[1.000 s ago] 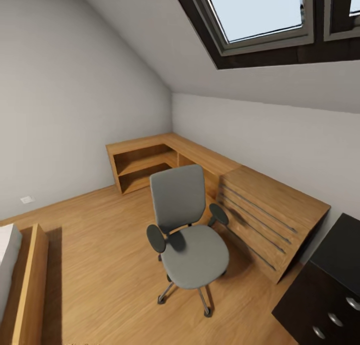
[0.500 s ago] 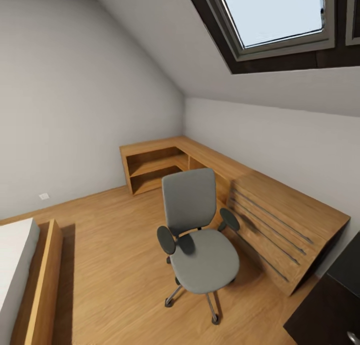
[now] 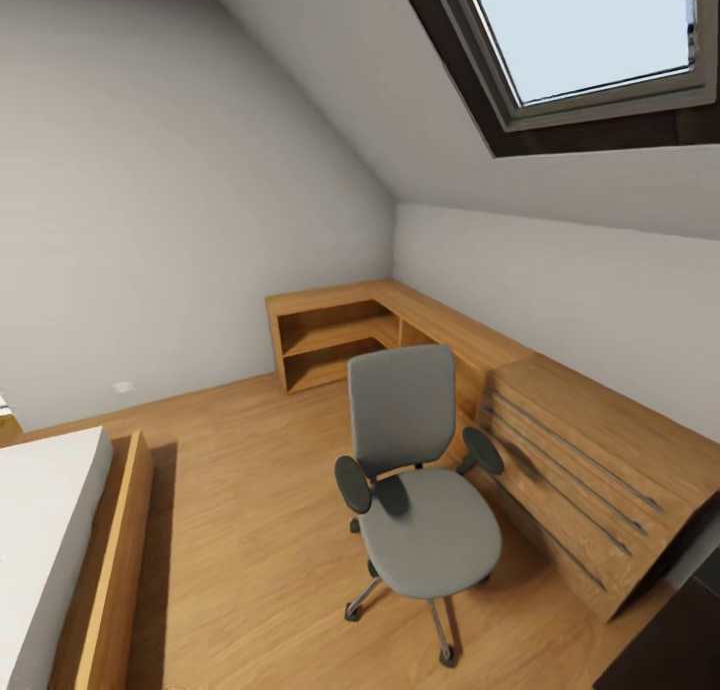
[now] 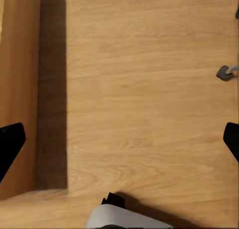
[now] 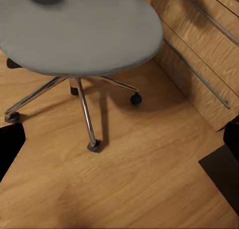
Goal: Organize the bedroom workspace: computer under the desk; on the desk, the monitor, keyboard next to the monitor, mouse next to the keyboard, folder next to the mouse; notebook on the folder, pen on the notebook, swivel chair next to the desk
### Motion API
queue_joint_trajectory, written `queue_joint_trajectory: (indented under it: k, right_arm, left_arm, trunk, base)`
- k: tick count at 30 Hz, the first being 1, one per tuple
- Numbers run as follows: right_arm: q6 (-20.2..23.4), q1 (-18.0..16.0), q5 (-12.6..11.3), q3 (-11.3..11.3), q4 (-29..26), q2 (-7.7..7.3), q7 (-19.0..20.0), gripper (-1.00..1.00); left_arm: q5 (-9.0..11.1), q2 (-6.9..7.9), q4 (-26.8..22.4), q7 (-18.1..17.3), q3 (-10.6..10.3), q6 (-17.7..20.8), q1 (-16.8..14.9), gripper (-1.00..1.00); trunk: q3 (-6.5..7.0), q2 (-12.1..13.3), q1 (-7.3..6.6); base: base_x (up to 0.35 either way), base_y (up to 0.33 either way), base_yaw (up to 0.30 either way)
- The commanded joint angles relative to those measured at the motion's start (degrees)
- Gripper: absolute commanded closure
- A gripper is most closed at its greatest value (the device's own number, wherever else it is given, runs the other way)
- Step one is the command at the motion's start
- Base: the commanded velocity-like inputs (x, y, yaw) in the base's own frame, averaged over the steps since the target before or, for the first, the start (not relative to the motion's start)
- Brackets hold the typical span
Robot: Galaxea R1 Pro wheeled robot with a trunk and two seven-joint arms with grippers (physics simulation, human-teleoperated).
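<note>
The grey swivel chair (image 3: pixel 420 490) stands mid-floor on its chrome star base, and its seat (image 5: pixel 74 30) carries nothing. A dark corner of the desk (image 3: pixel 680 660) shows at the lower right of the head view and again as a black edge (image 5: pixel 219 174) in the right wrist view. My right gripper (image 5: pixel 119 142) hangs open over the floor just in front of the chair's casters. My left gripper (image 4: pixel 119 142) is open too, above bare floorboards beside the bed frame (image 4: pixel 17 89). Both hold nothing.
A light wooden drawer unit (image 3: pixel 590 470) stands right of the chair, with a low wooden corner shelf (image 3: pixel 340 340) behind it. A bed (image 3: pixel 50 550) with a wooden side rail lies at the left. A sloped ceiling with a skylight (image 3: pixel 590 40) is overhead.
The head view has turned left: the chair and drawer unit slid right in the picture, more of the bed came in, and the black desk drawers slipped almost out of frame.
</note>
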Motion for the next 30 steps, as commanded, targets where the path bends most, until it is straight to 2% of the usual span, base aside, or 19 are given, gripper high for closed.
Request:
queue_joint_trajectory:
  k: [1, 3, 7, 11, 30]
  right_arm:
    - [-0.2, -0.1, -0.4, 0.5, 0.1, 0.04, -0.2, -1.00]
    - [-0.2, -0.1, -0.4, 0.5, 0.1, 0.05, -0.2, -1.00]
    - [-0.2, -0.1, -0.4, 0.4, 0.1, 0.03, -0.2, -1.00]
    - [-0.2, -0.1, -0.4, 0.4, 0.1, 0.04, -0.2, -1.00]
    - [0.2, -0.1, -0.5, 0.5, 0.0, 0.16, -0.1, -1.00]
  left_arm:
    - [0.0, -0.13, -0.7, -0.1, 0.2, -0.2, -0.1, -1.00]
    - [0.0, -0.57, -2.2, -0.2, 0.1, -0.2, -0.1, -1.00]
    - [-0.2, -2.33, -7.2, -0.1, -0.1, 0.1, 0.0, -1.00]
    - [-0.2, -2.98, -9.4, -0.3, -0.5, 0.2, 0.0, -1.00]
    - [-0.3, -3.02, -5.3, -0.8, -0.7, -0.2, 0.0, -1.00]
  trunk:
    - [-0.05, -0.1, 0.04]
    - [0.11, -0.1, 0.04]
    - [0.42, -0.1, 0.04]
    - [0.72, -0.1, 0.04]
    - [1.62, -0.1, 0.04]
  base:
    - [0.000, 0.000, 0.181]
    - [0.000, 0.000, 0.181]
    - [0.000, 0.000, 0.185]
    - [0.000, 0.000, 0.192]
    - [0.000, 0.000, 0.193]
